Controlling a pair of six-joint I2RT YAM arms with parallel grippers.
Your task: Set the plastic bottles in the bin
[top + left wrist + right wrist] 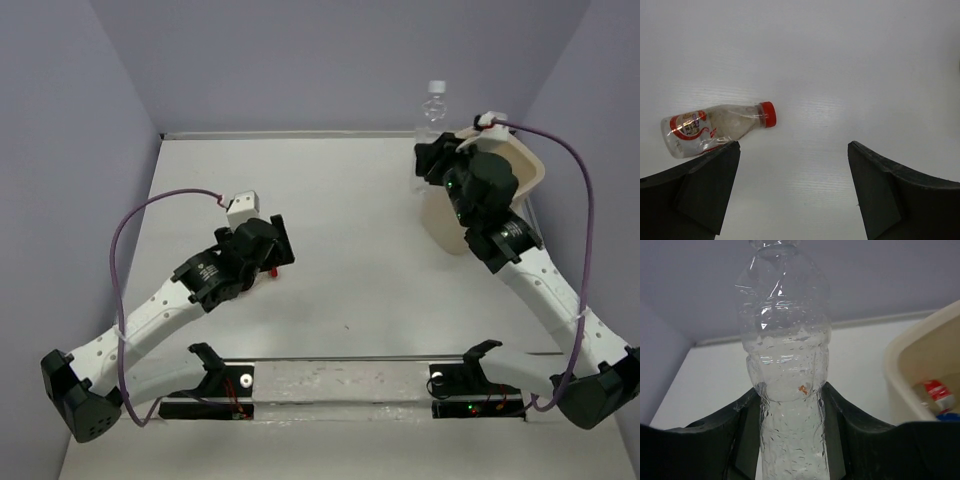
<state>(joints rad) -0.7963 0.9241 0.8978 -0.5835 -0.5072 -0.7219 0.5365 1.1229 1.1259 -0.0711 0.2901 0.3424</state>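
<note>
A clear bottle with a red cap and red label (715, 127) lies on its side on the white table, cap pointing right. My left gripper (794, 150) is open and empty above the table; the bottle's lower edge passes behind the left finger (705, 185). In the top view only a red bit of this bottle (275, 270) shows under the left gripper (276, 245). My right gripper (790, 397) is shut on a clear bottle (787, 355) held upright, its white cap (436, 89) up, just left of the beige bin (532, 168). The bin (920, 355) holds a red-labelled bottle (936, 394).
Grey walls close the table on the left, back and right. A clear rail on black mounts (340, 385) runs along the near edge between the arm bases. Purple cables (585, 250) loop over both arms. Something blue (949, 416) shows low in the bin.
</note>
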